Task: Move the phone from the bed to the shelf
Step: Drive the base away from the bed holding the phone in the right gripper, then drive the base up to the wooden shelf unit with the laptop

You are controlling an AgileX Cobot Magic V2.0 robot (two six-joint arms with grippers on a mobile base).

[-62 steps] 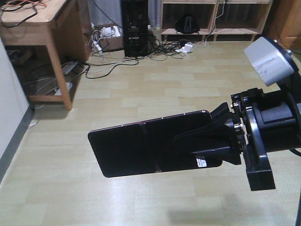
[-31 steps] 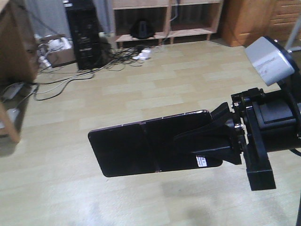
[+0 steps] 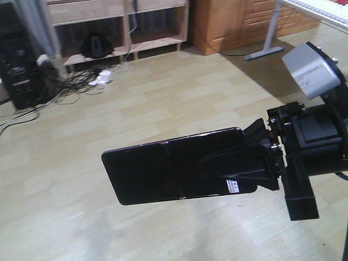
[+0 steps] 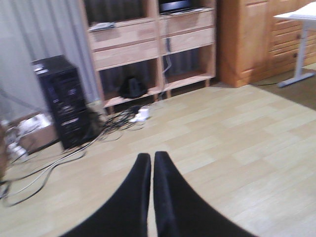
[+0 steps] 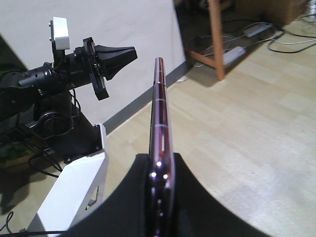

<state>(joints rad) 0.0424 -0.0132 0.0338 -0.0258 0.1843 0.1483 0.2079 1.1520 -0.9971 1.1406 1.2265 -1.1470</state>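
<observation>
Only the right fingers (image 3: 244, 157) clamp the phone (image 3: 163, 174), by one end; the rest overhangs beyond them and may slip or clip the shelf (image 3: 92, 11) ahead. Idle left fingers (image 4: 170, 197) together.

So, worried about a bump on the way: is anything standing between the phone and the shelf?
Nothing visible. Bare floor lies between the phone in the right hand and the shelf; cables and a computer tower sit by its foot.

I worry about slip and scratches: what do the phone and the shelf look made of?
The phone: glossy black face, probably glass, since it reflects light softly; its thin edge looks like pinkish polished metal. The shelf: light natural wood in thick planks, matt finish as far as the blur allows.
</observation>
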